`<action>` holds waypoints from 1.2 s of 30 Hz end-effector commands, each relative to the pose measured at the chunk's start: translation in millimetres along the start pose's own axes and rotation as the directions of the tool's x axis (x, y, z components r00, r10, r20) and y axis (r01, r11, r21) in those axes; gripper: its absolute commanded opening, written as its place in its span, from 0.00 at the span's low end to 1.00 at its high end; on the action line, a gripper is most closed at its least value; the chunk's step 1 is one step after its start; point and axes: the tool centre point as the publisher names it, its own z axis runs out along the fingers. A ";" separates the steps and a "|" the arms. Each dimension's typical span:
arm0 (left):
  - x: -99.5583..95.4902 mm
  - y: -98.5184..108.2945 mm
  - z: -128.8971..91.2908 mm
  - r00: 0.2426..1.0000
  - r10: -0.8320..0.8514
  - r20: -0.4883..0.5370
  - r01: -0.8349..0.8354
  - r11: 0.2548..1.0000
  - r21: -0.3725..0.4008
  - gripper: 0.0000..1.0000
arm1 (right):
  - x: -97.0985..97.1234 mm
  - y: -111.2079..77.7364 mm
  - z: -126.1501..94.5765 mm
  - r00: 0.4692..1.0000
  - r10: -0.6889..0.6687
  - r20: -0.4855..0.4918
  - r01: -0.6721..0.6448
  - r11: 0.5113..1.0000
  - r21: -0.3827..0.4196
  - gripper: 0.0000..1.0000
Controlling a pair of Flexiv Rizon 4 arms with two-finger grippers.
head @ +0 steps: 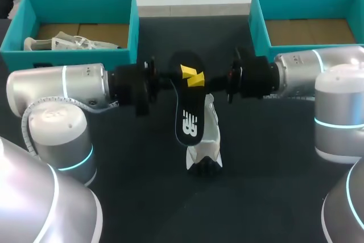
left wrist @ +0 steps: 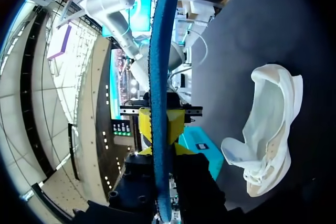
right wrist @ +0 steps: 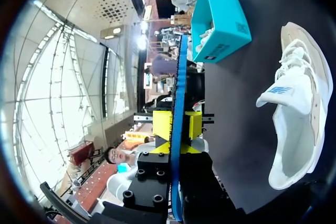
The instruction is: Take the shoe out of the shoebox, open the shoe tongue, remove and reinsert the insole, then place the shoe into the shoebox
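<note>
The thin, flat black insole is pinched at its upper end by the left tool and right tool, its length running up-down mid-frame, over the white shoe

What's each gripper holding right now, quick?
Left gripper: shut on the insole.
Right gripper: shut on the same insole, from the other side.
</note>
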 end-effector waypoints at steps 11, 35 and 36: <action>1.1 1.0 3.7 1.000 -0.011 0.011 0.011 1.000 -0.004 0.00 | -1.6 2.3 2.2 1.000 -0.009 -0.003 0.009 1.000 -0.014 0.00; -1.0 -9.2 -41.5 0.948 -0.306 -0.084 0.311 0.949 0.055 0.00 | 9.8 -20.5 -63.9 0.936 -0.248 0.250 0.289 0.946 -0.143 1.00; -2.7 -11.0 -43.5 0.942 -0.325 -0.087 0.331 0.941 0.064 0.00 | 12.1 -20.6 -66.7 0.895 -0.283 0.344 0.342 0.932 -0.124 1.00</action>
